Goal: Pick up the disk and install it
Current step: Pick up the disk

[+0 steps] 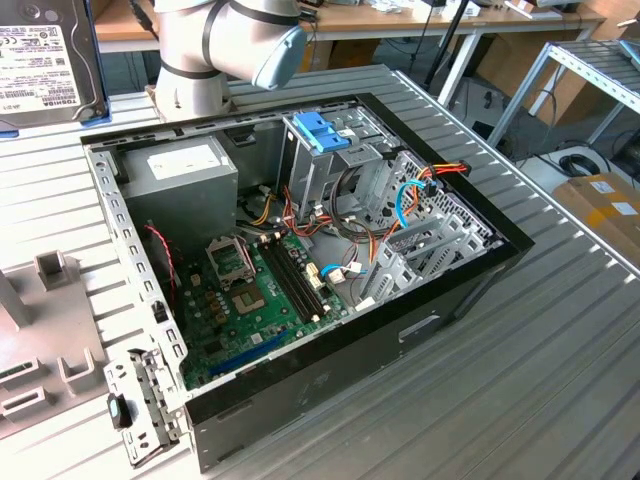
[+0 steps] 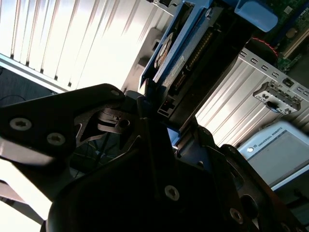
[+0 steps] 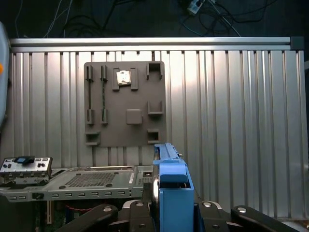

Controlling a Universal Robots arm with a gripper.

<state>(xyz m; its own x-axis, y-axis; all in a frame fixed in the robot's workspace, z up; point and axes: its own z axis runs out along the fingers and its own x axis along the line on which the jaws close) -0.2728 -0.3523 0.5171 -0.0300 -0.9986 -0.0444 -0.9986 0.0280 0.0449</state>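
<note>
second wrist view: finds the gripper (image 2: 161, 116) clamped on the disk (image 2: 193, 53), one jaw on either flat side, near one long edge. records the disk standing straight out ahead of the gripper, its long axis across the reach of the fingers.

first wrist view: confirms the same hold, with the disk (image 3: 171, 191) turned edge-on, blue-railed edge uppermost in the grip, and the gripper (image 3: 169, 215) directly behind it. places the grey fixture plate (image 3: 125, 104) and the ribbed table (image 3: 231, 121) beyond the disk's far edge and apart from it. notes nothing touching the disk but the gripper.

exterior view: picks up the disk (image 1: 40, 60) label side on, apparently held off the table, well apart from the open computer case (image 1: 500, 240) and its drive cage (image 1: 325, 150). judges the pick-up done and the install not yet made. cannot tell how squarely the far edge lines up with the cage.
</note>
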